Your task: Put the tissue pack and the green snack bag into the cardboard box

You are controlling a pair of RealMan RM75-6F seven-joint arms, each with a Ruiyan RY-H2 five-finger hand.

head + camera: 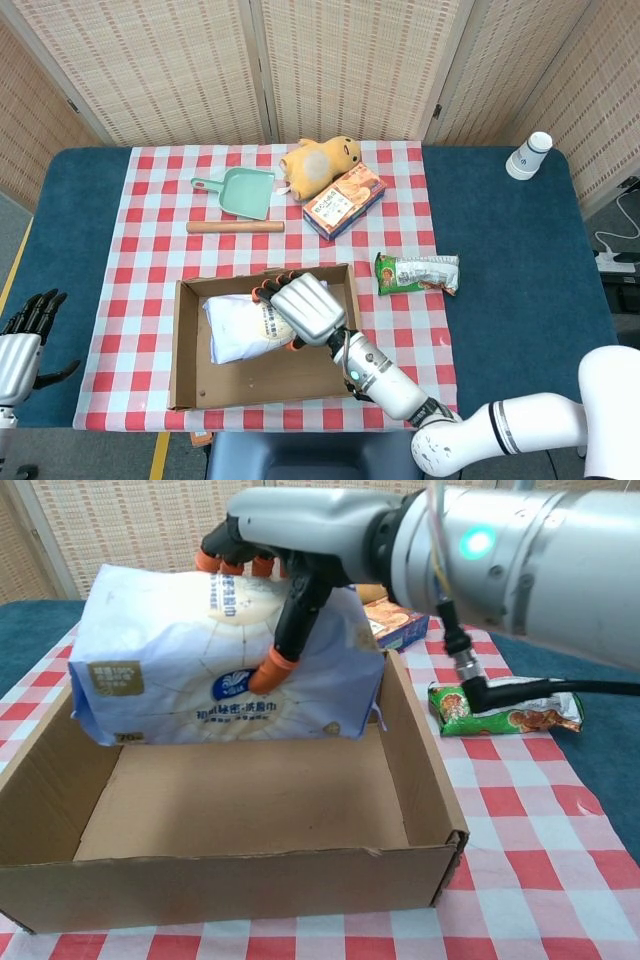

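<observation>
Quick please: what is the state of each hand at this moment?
Left hand: open, holding nothing, at the table's left edge.
Right hand: grips the white and blue plastic tissue pack over the brown cardboard box.

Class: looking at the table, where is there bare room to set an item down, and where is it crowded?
Free: blue table between paper cup and green snack bag; checked cloth left of cardboard box. Crowded: the far end, where dustpan, rolling pin, plush toy and biscuit box cluster.

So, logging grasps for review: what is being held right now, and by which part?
The right hand grips the tissue pack by its right end, over the cardboard box. The left hand holds nothing.
</observation>
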